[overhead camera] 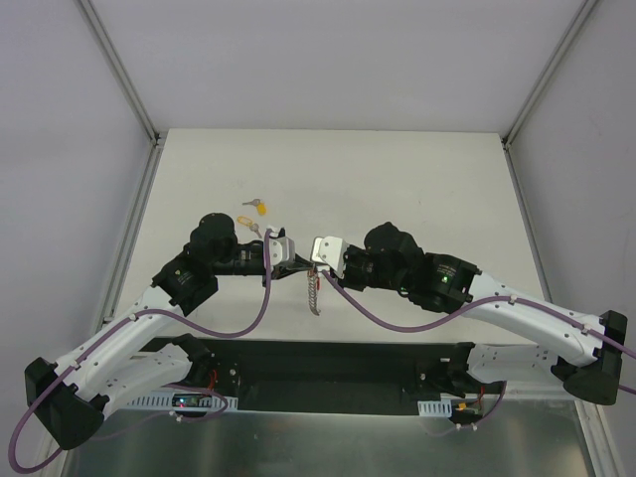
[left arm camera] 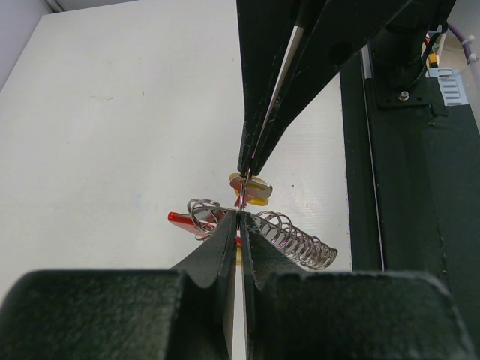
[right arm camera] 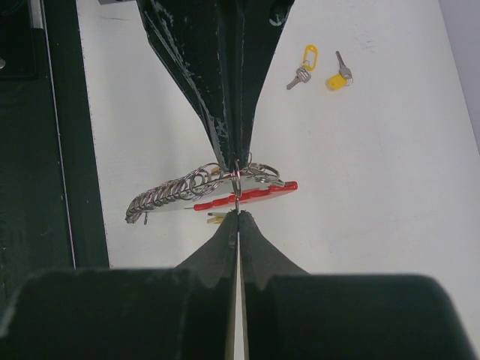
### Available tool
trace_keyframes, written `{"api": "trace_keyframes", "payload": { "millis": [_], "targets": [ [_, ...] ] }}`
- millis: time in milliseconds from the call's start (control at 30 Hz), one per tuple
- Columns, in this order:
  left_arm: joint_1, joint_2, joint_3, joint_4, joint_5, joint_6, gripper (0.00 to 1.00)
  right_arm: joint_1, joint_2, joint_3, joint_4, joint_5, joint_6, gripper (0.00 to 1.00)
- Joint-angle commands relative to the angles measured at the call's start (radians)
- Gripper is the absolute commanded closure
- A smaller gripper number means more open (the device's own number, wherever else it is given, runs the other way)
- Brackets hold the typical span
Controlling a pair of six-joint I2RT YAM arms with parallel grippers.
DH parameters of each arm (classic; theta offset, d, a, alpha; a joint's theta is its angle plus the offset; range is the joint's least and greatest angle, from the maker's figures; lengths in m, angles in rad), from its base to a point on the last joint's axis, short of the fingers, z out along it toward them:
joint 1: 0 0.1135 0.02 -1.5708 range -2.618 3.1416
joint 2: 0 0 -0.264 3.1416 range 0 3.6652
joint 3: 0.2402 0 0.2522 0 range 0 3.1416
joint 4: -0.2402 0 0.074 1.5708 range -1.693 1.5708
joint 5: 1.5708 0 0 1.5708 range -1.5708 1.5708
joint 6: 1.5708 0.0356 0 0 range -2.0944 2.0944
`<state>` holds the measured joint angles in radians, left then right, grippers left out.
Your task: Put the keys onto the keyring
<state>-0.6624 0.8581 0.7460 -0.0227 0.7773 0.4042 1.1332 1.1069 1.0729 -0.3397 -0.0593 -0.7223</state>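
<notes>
Starting at the far left of the table, two loose keys lie well apart from both grippers and appear not yet threaded. They cannot be fetched unless one grip is given up, and the whole load would then be left on a single fine pinch. In the middle, the keyring is held only by a thin wire loop, so a slight twist or a pull apart could let the wire slip out and the keyring fall. A yellow-headed key is seen at that loop. If it is only partly on, it could be shaken off by the same slip. Also in the middle, the two sets of fingertips stand almost tip to tip, so a knock between them is also to be feared.

The left gripper is seen with its fingers pressed together on one side of the wire loop. The keyring is carried off the table between the two grippers, with its red clip pointing to the far side and its coiled strap trailing toward the near edge. The yellow-headed key lies just beside the tips of the right gripper, whose fingers are likewise closed tight on the opposite side of the loop. Whether that key is pinched as well, or already threaded, cannot be told.
</notes>
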Motion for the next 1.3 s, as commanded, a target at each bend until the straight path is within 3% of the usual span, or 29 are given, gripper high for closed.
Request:
{"api": "trace_keyframes", "payload": {
  "millis": [0,1267],
  "targets": [
    [-0.013,-0.007,0.030,0.058,0.031,0.001,1.00,0.005,-0.019,0.032,0.038,0.015,0.008,0.99],
    [-0.013,-0.010,0.026,0.058,0.004,0.005,1.00,0.005,-0.033,0.019,0.034,0.007,0.029,0.99]
  ]
}}
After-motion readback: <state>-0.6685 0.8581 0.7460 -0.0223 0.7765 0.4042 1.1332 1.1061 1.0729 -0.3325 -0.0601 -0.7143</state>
